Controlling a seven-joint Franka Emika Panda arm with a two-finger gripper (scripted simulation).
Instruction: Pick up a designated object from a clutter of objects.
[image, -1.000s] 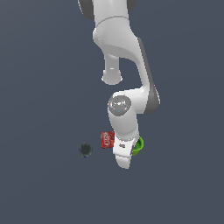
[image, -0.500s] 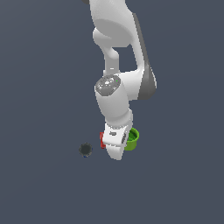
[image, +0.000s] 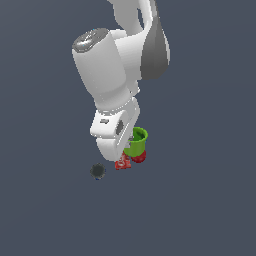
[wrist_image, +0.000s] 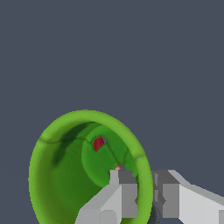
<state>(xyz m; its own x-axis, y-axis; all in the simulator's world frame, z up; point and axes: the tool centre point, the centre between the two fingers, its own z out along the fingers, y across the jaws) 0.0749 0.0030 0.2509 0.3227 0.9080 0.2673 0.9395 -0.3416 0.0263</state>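
The bright green cup (image: 138, 142) hangs at the tip of my hand, above the other small items. My gripper (image: 130, 145) is shut on its wall. In the wrist view the cup (wrist_image: 61, 175) fills the frame's lower left, hollow side facing the camera. My gripper (wrist_image: 146, 181) pinches the rim, one finger (wrist_image: 122, 192) inside and the other finger (wrist_image: 170, 194) outside. The red ball (image: 139, 158) and the red flat packet (image: 122, 162) lie just below the cup. The dark grey round piece (image: 97, 171) lies apart, toward the exterior view's left. The blue cylinder is out of view.
The white arm and its big wrist link (image: 102, 65) hide much of the scene's middle in the exterior view. The floor (image: 210, 200) is a plain dark grey-blue surface with no visible edges.
The arm has swung toward the camera and the exterior view's left. The green cup has risen with the gripper, off the red ball and packet. The dark grey piece has not moved.
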